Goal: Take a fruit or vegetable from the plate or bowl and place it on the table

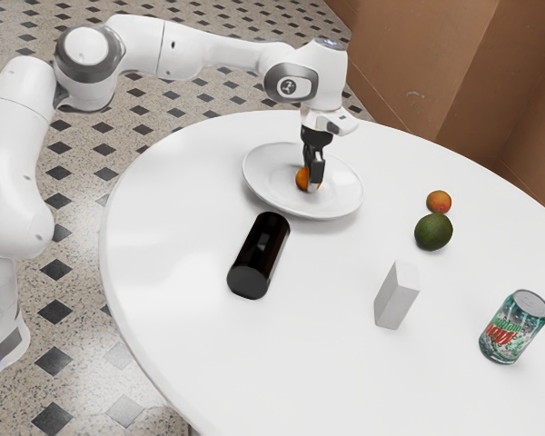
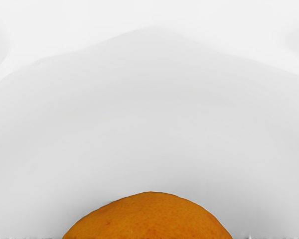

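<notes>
Our black gripper (image 1: 315, 178) is down at the round orange fruit (image 1: 302, 179), white round plate (image 1: 270, 171) beneath both. We can't tell whether it's apart or clamped.

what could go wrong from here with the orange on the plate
The orange is round and sits on a smooth plate, so it might roll or slip from the gripper. The gripper is low over the plate and could knock or tip it. The dark cylinder lies close to the rim and might get bumped if the arm swings that way.
</notes>
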{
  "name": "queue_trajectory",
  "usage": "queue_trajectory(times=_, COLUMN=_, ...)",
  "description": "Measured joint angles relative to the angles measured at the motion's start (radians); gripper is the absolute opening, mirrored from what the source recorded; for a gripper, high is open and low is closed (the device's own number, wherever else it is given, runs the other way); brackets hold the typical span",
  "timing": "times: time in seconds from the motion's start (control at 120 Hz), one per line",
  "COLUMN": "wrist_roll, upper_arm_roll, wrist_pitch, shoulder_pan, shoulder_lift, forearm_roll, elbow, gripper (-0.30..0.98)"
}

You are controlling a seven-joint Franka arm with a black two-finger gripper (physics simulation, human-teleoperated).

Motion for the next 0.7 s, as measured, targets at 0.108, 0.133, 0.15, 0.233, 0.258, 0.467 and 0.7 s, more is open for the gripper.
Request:
queue_trajectory(times=0.108, wrist_roll=0.000, upper_arm_roll=-0.004, wrist_pitch=-0.003, shoulder_pan=0.000, shoulder_lift=0.012, forearm_roll=0.001, elbow=0.002, gripper=0.42)
queue_trajectory(times=0.133, wrist_roll=0.000, upper_arm_roll=-0.008, wrist_pitch=-0.004, shoulder_pan=0.000, shoulder_lift=0.019, forearm_roll=0.001, elbow=0.006, gripper=0.42)
queue_trajectory(times=0.15, wrist_roll=0.000, upper_arm_roll=-0.010, wrist_pitch=-0.005, shoulder_pan=0.000, shoulder_lift=0.025, forearm_roll=0.001, elbow=0.008, gripper=0.42)
queue_trajectory(times=0.233, wrist_roll=0.001, upper_arm_roll=-0.036, wrist_pitch=-0.008, shoulder_pan=0.000, shoulder_lift=0.046, forearm_roll=0.000, elbow=0.013, gripper=0.42)
queue_trajectory(times=0.258, wrist_roll=0.001, upper_arm_roll=-0.049, wrist_pitch=-0.010, shoulder_pan=-0.001, shoulder_lift=0.055, forearm_roll=0.000, elbow=0.013, gripper=0.42)
queue_trajectory(times=0.467, wrist_roll=0.000, upper_arm_roll=-0.172, wrist_pitch=-0.085, shoulder_pan=-0.039, shoulder_lift=0.121, forearm_roll=-0.041, elbow=0.005, gripper=0.43)
queue_trajectory(times=0.7, wrist_roll=-0.013, upper_arm_roll=-0.289, wrist_pitch=-0.194, shoulder_pan=-0.128, shoulder_lift=0.243, forearm_roll=-0.127, elbow=-0.047, gripper=0.42)
